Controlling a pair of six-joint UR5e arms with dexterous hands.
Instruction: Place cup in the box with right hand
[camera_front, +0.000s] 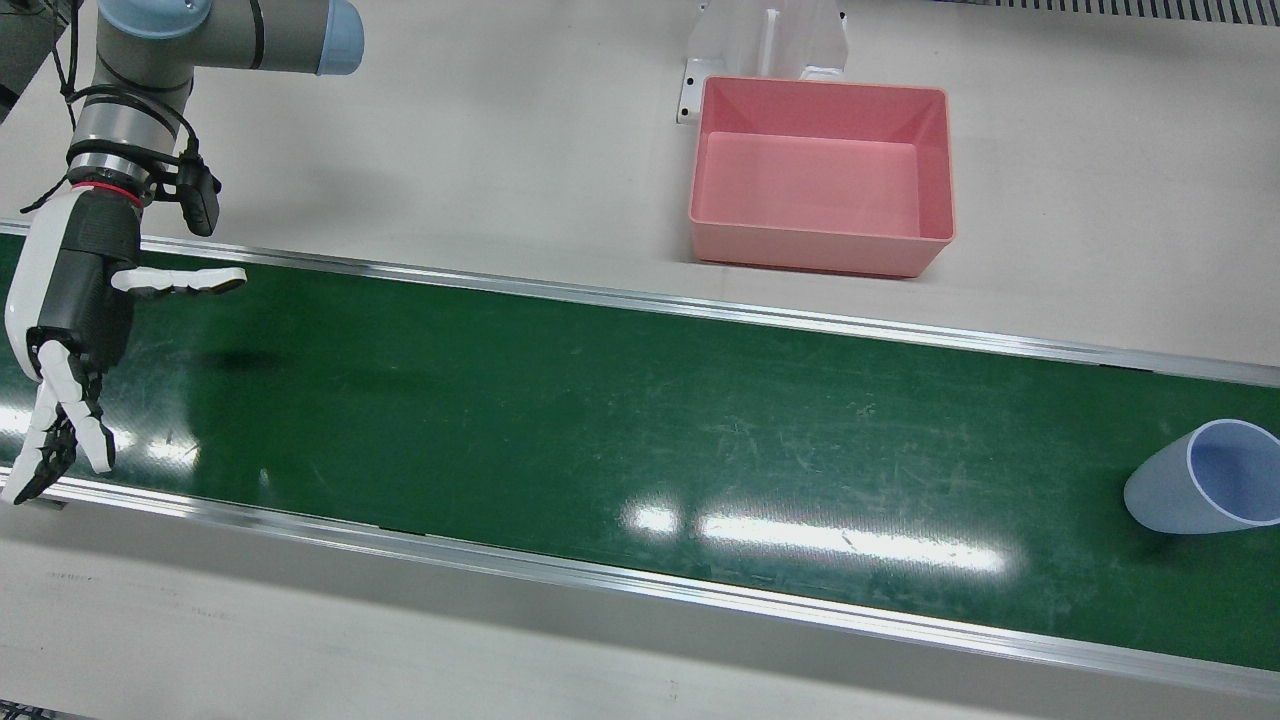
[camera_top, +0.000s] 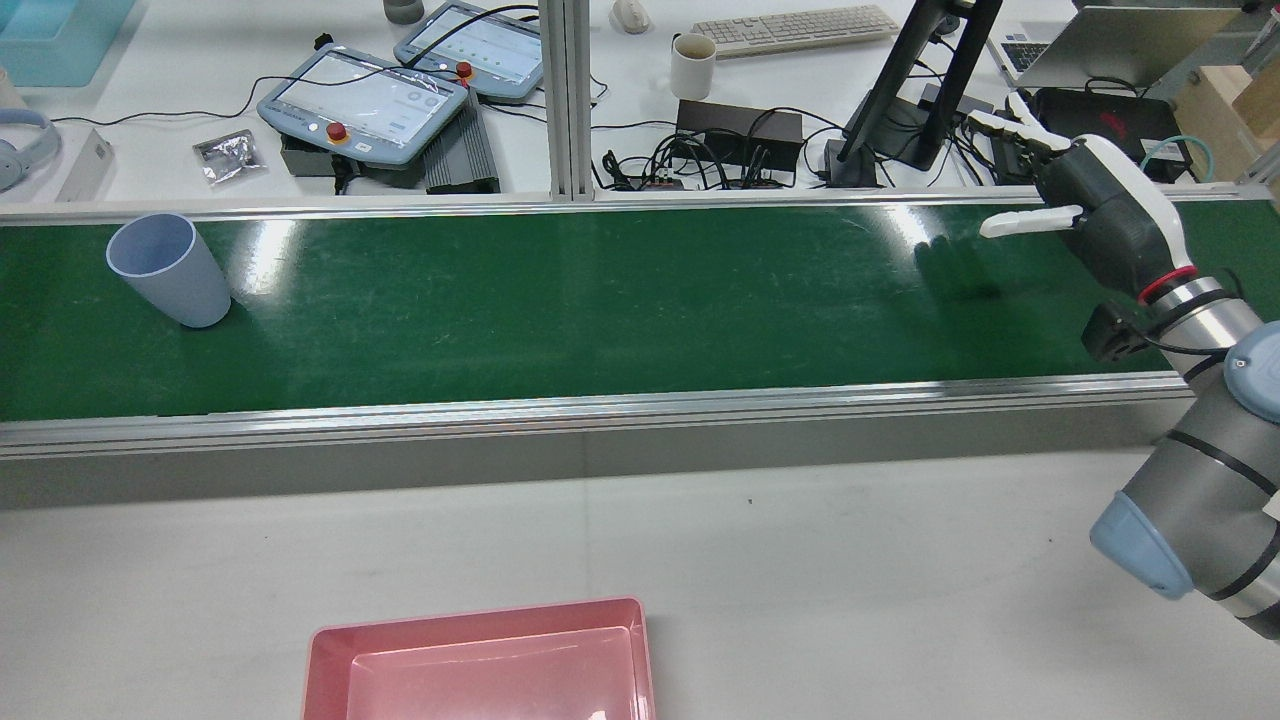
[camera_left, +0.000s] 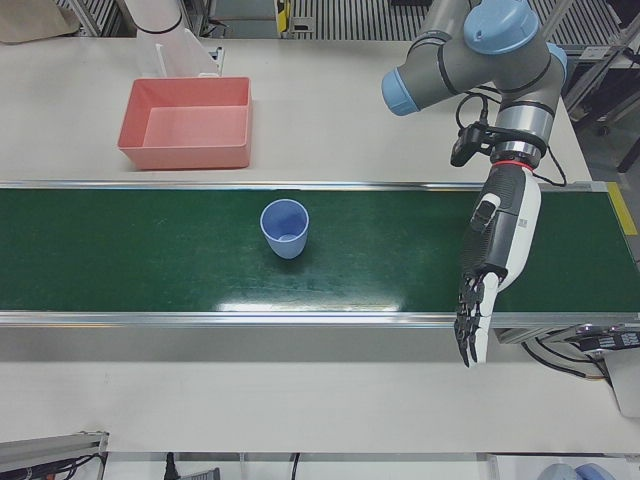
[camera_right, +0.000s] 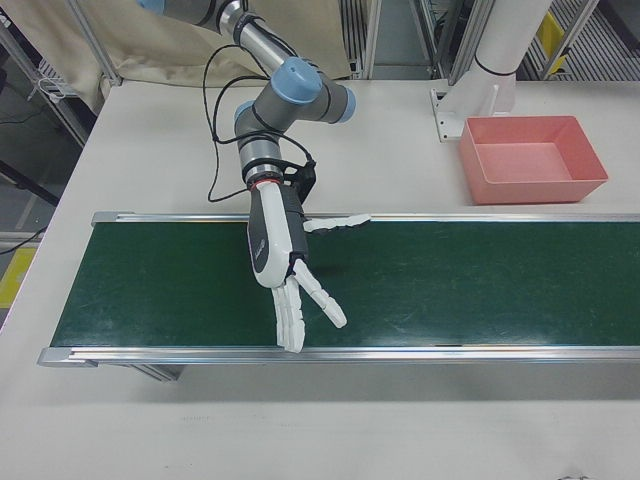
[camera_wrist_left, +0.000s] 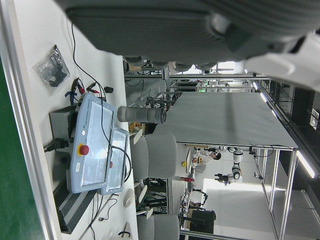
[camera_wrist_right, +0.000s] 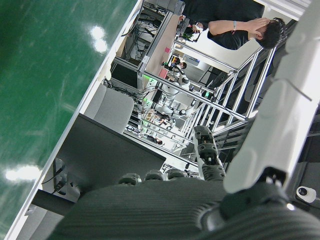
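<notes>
- Nearest the robot's base, on the pale table short of the conveyor, the pink box (camera_top: 470, 612) sits open side up with nothing in it, well apart from the cup and from both hands.
- Past the box, the green belt (camera_top: 600, 300) runs across the station between two metal rails.
- On the belt, towards the robot's left end, the blue cup (camera_top: 170, 272) stands upright with its mouth up. It is closer to the belt's far rail than to the near one, and nothing touches it.
- At the belt's right end the right hand (camera_top: 1090, 210) hangs over the green surface, reaching towards the far rail. Its fingers (camera_right: 300, 310) are stretched out and fanned apart, with one digit sticking sideways. It grasps nothing and is well apart from the cup.
- The left hand (camera_left: 500, 250) shows only in the left-front view, over the belt on the robot's left of the cup. Its fingers (camera_left: 468, 325) are extended past the operators' rail, loose and empty.
- Beyond the far rail lies a cluttered desk with two teach pendants (camera_top: 365, 105), a white mug (camera_top: 692, 65), a keyboard (camera_top: 795, 28) and a tangle of black cables.
</notes>
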